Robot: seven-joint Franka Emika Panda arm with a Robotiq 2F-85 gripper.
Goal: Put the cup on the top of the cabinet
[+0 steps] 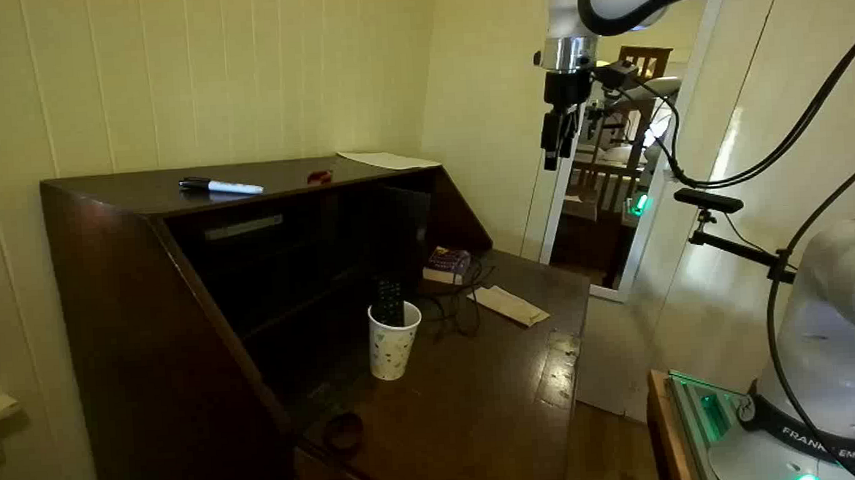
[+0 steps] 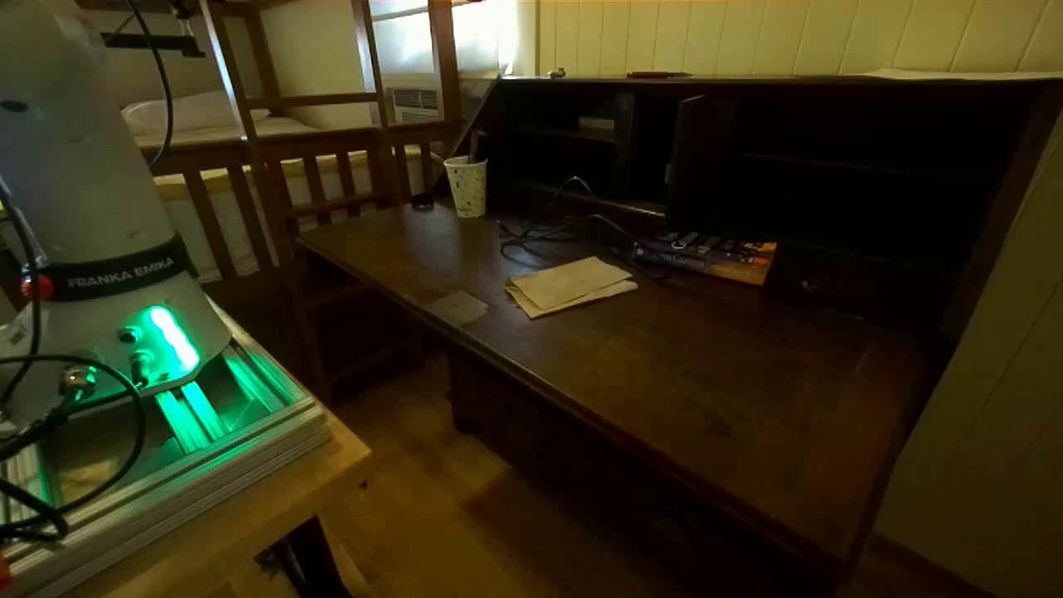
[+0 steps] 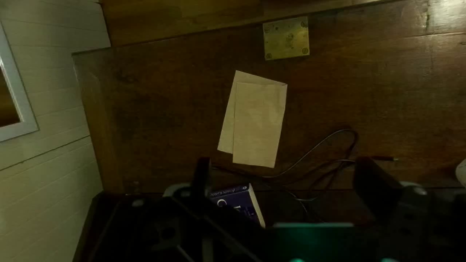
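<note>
Black two-fingered gripper [image 1: 557, 157], spread and empty; the white, speckled, tapered paper cup [image 1: 391, 352] stands upright on the dark-brown wooden surface [image 1: 473, 413], below the gripper and well to one side, at the wrist view's right edge.

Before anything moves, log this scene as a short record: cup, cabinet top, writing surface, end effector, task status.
cup: white, speckled, upright on the writing surface; black remote-like object sticking out of it
cabinet top: marker, small red item, white sheet
writing surface: also bears folded paper, book, cable, dark round object
end effector: open, holding nothing, well clear of the cup
task status: cup not yet on the cabinet top
</note>
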